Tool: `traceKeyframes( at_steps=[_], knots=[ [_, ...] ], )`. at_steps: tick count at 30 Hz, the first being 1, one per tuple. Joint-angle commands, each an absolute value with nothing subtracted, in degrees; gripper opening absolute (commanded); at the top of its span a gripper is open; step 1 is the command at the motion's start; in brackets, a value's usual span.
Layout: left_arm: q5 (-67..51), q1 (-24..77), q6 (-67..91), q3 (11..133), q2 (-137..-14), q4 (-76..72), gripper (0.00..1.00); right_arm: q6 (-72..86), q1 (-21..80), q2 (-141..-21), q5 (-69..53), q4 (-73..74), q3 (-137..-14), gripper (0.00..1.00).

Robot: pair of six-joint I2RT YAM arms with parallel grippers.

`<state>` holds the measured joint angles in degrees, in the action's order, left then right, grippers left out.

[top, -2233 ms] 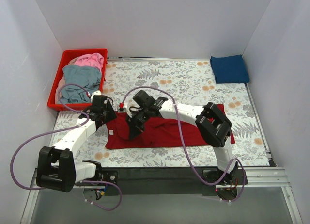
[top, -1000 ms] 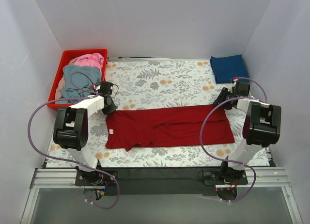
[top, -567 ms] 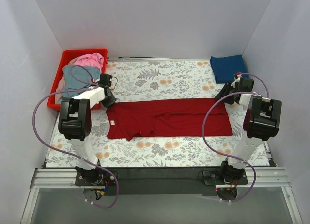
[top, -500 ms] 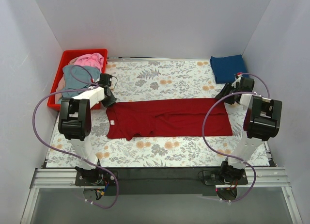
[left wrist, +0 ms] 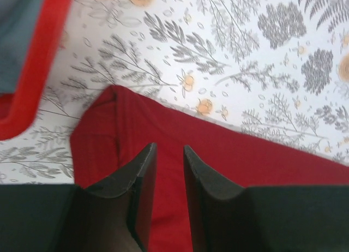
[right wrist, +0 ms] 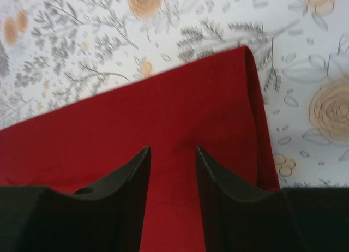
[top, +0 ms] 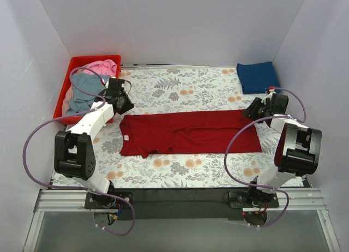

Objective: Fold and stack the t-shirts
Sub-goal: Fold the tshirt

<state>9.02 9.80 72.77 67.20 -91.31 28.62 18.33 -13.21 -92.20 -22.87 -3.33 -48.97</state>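
— From above: why the left claw (top: pixel 124 106) and right claw (top: pixel 252 109) at opposite far corners of the red shirt (top: pixel 191 133)?
— Likely for lifting both ends evenly. Spread flat mid-table; blue shirt (top: pixel 258 77) folded far right, spare shirts (top: pixel 82 96) in the basket (top: pixel 76 61).
— Left wrist?
— Narrowly parted, gripping nothing, above the corner.
— Right wrist?
— Parted wider, likewise empty. Flowered table (top: pixel 185 88), white walls (top: pixel 163 23).

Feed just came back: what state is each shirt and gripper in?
Red shirt: folded lengthwise, flat on the table.
Blue shirt: folded, far right corner.
Grey-blue shirt: crumpled in the basket.
Pink shirt: crumpled in the basket.
Left gripper: open, empty, above red shirt's left end.
Right gripper: open, empty, above its right end.
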Motion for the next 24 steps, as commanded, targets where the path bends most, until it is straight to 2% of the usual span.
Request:
traceKeyframes(
  at_steps=[1,13,20,24],
  knots=[
    [6.2,10.8,73.4,63.9,-92.4,28.0,0.25,18.8,-13.3,-92.9,-21.4,-4.3,-46.3,0.45],
    [8.9,9.3,75.2,58.5,-100.1,26.5,0.19,16.8,-20.9,-94.2,-15.8,-5.7,-44.6,0.45],
    [7.9,9.1,75.7,59.8,-99.7,27.5,0.19,16.6,-19.7,-91.2,-20.4,-5.4,-46.6,0.44],
    [7.0,9.3,75.4,61.5,-96.1,27.9,0.20,16.1,-14.9,-89.2,-22.5,-5.4,-47.8,0.44]
  ],
)
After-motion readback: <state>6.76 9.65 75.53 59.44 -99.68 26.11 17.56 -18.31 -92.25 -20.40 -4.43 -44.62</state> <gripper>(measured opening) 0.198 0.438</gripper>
